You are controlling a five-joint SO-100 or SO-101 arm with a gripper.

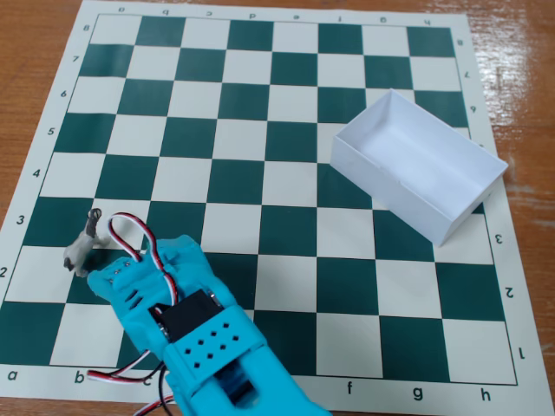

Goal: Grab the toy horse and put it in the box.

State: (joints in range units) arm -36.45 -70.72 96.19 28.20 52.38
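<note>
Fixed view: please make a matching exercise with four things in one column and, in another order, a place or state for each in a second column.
Things:
1. toy horse
2. box
3. arm
4. chessboard

Places or states:
A. lies flat on the wooden table, with dark green and white squares
B. stands at the left edge, near rows 2 and 3, partly hidden by the arm
C. white, open on top, empty, on the right side
D. turquoise, comes in from the bottom edge and leans to the left

Pairs: 1-B, 2-C, 3-D, 4-A
</note>
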